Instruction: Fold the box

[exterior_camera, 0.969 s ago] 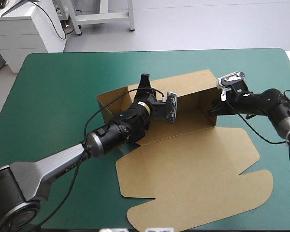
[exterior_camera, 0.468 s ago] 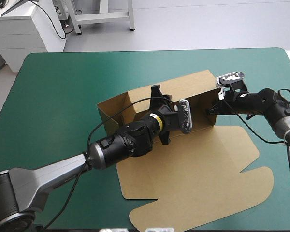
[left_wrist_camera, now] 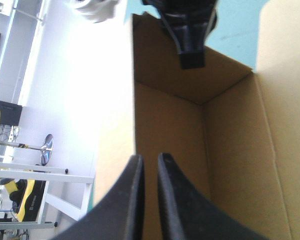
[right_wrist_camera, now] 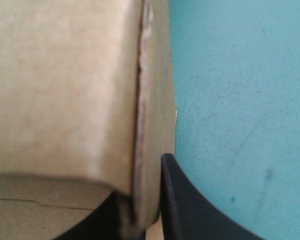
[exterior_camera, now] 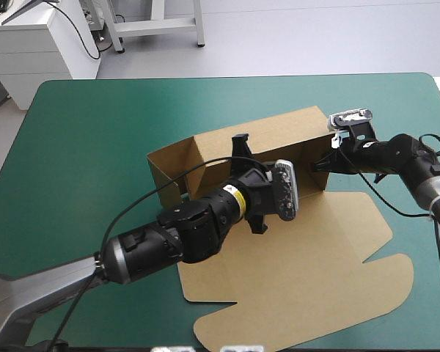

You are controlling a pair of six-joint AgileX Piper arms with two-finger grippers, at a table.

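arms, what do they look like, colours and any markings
Left arm: grey lower section, black jointed forearm with a silver ring and a yellow band near the wrist. Right arm: black, with a pale band. Both end in broad black curved fingers.

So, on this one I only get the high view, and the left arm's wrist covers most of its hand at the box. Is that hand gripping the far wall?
Observer: It looks so. In the left wrist view the left hand is all but shut at the far wall's rim of the box, with brown board showing between its fingers.
Operator: And the right hand?
Observer: The right wrist view shows the right hand pinching the end wall's edge, one finger on each side.
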